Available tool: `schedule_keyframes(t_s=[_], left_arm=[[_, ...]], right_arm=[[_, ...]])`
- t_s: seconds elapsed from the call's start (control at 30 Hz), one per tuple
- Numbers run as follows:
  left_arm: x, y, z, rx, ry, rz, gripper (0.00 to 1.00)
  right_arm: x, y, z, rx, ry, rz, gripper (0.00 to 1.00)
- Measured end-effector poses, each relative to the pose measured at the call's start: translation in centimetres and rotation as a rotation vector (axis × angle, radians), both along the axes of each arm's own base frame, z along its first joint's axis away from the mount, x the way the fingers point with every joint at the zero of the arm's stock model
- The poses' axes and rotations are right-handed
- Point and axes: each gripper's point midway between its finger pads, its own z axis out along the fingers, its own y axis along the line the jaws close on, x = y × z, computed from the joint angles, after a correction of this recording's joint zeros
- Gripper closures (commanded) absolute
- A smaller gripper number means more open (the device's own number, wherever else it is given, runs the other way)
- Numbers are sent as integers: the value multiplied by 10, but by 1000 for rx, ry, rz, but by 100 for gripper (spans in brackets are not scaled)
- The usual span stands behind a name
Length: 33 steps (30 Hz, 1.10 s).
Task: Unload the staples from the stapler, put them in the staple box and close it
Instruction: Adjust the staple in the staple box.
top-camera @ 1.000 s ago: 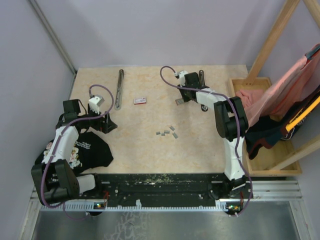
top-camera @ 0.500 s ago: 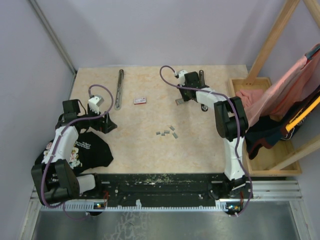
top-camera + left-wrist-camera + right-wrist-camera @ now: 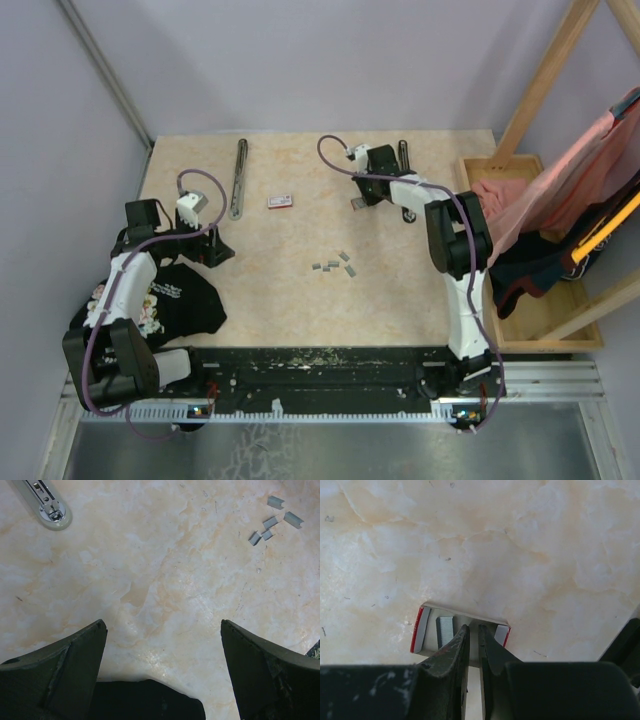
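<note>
A beige marbled bench (image 3: 300, 300) carries everything, with grey walls around it. The stapler (image 3: 238, 178) lies opened out flat at the far left, and its near end shows in the left wrist view (image 3: 48, 504). The loose staples (image 3: 335, 264) sit as short grey strips near the middle of the bench, well apart from the stapler and from both arms. A red-and-white box (image 3: 281, 201) lies to the right of the stapler.

The left gripper (image 3: 215, 250) hangs low over the near left with its fingers (image 3: 70, 670) spread wide and holding nothing. The right gripper (image 3: 362, 195) reaches to the far side. Its fingers (image 3: 447, 655) are closed to a narrow slit over a small red-edged tray (image 3: 419, 630) with one staple strip (image 3: 445, 631) in it. Whether they pinch the tray's wall cannot be told.
</note>
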Motion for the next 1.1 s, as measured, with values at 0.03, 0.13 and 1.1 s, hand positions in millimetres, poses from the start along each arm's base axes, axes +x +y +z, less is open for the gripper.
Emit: schedule_keyframes(t_s=[0.03,0.13,1.1], left_arm=[[0,0,0,-1,1,0,0],[0,1,0,-2,1,2,0],[1,3,0,-8,2,9,0]], right_arm=[[-2,0,-4,-2,11,2,87],[-2,1,-6,-1,20,7,87],[-11,13,-7,27,77,90,56]])
